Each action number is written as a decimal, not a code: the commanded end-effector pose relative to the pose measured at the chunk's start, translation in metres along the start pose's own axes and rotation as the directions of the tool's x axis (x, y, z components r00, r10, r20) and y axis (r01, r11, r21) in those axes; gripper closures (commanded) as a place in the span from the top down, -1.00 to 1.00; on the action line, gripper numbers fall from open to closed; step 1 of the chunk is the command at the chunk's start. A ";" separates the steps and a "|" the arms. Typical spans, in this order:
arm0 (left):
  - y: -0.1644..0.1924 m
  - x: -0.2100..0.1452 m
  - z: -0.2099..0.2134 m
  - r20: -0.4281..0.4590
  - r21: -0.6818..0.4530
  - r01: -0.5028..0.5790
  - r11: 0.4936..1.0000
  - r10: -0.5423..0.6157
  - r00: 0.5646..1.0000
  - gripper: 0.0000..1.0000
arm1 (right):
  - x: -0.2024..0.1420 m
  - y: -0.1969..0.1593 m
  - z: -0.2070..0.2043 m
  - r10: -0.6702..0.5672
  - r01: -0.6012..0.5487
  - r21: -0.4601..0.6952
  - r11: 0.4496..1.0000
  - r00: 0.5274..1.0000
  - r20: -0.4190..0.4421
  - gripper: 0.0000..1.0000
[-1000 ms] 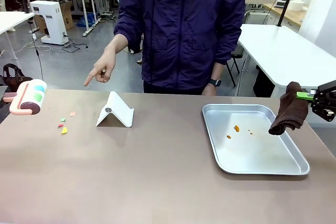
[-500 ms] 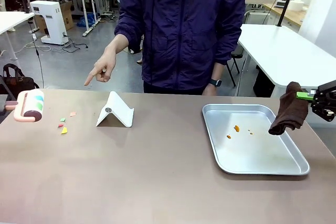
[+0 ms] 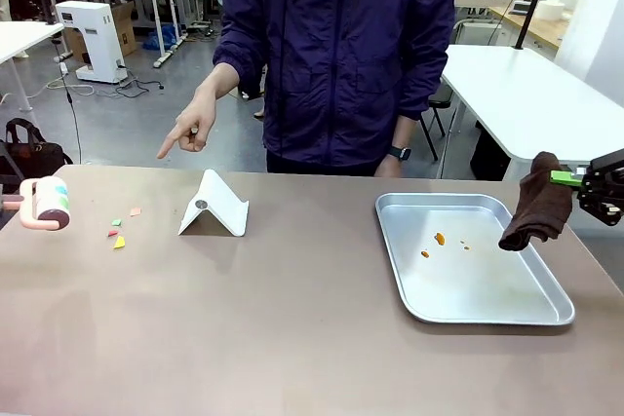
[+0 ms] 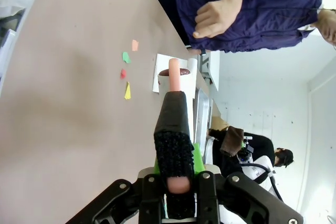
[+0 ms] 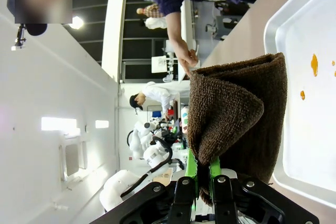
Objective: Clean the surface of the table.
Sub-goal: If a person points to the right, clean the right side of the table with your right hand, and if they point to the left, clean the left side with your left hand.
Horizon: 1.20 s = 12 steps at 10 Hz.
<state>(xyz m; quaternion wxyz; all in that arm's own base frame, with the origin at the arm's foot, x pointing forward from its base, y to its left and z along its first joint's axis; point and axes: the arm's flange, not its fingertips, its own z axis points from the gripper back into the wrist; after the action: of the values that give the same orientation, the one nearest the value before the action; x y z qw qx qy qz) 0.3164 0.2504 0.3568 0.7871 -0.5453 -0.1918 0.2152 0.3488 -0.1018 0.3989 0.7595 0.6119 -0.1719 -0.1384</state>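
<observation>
Front view: table (image 3: 292, 338) fills lower frame. Lint roller (image 3: 44, 204) sits at far-left edge w/ handle cut off by frame, and right gripper (image 3: 575, 180), part-cropped at right edge, is clamped on brown cloth (image 3: 536, 204) by tray (image 3: 487, 314) rim; cloth-tray contact can't tell. Left wrist view: left gripper (image 4: 176, 145) clenched on roller's pink handle, near finger hiding the other; small scraps (image 4: 126, 72) upper centre, material unclear.

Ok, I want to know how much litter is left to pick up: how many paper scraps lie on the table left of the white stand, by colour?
Pink scrap: 1
Green scrap: 1
Red scrap: 1
Yellow scrap: 1
Total on the table: 4
</observation>
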 end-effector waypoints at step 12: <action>0.006 0.010 -0.049 0.081 0.175 -0.052 0.983 0.038 0.996 -0.56 | -0.001 0.004 0.001 -0.012 0.012 0.010 1.000 1.000 -0.005 -1.00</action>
<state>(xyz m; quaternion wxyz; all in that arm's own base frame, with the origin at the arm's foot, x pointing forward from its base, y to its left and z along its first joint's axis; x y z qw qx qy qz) 0.3453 0.2244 0.3362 0.8232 -0.4708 -0.1878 0.2559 0.3488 -0.1018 0.3989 0.7595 0.6120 -0.1717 -0.1384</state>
